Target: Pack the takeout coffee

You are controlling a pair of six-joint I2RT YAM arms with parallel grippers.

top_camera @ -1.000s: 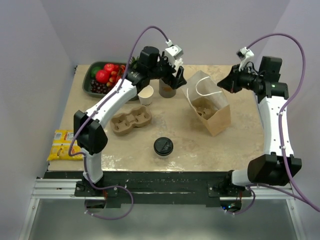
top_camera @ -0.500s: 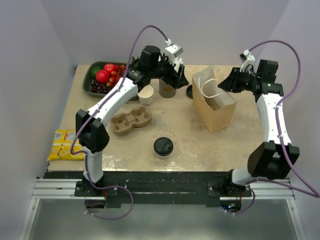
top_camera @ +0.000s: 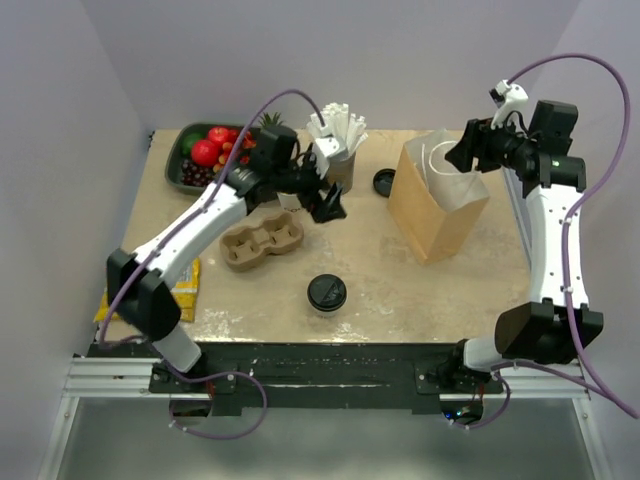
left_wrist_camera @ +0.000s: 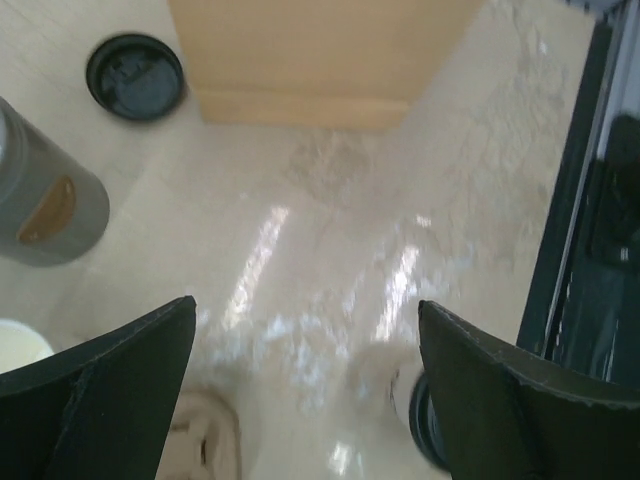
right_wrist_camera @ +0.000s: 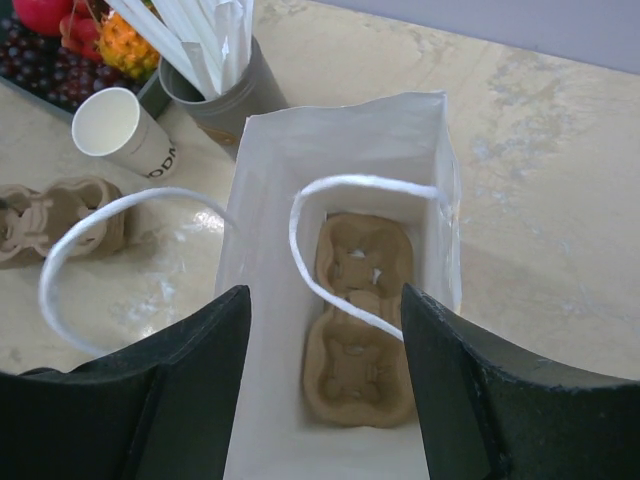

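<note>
I have the takeout coffee [top_camera: 326, 293], a small white paper cup under a round glossy black lid, standing upright on the mottled beige table [top_camera: 400, 290] near its front edge. It is just in front of a moulded brown pulp carrier [top_camera: 262, 243] and well apart from the upright kraft paper bag [top_camera: 440, 205]. My left gripper [top_camera: 328, 205] hangs high over the table beyond the cup on a bent, inward-reaching arm, its dark fingers [left_wrist_camera: 100, 380] spread wide with nothing between them. My right gripper [top_camera: 462, 152] points mostly sideways, to the left, over the bag's open mouth, fingers [right_wrist_camera: 470, 400] parted and empty, above the white cord handles [right_wrist_camera: 330, 190] and a second pulp carrier [right_wrist_camera: 360, 330] lying flat on the bag's floor.
</note>
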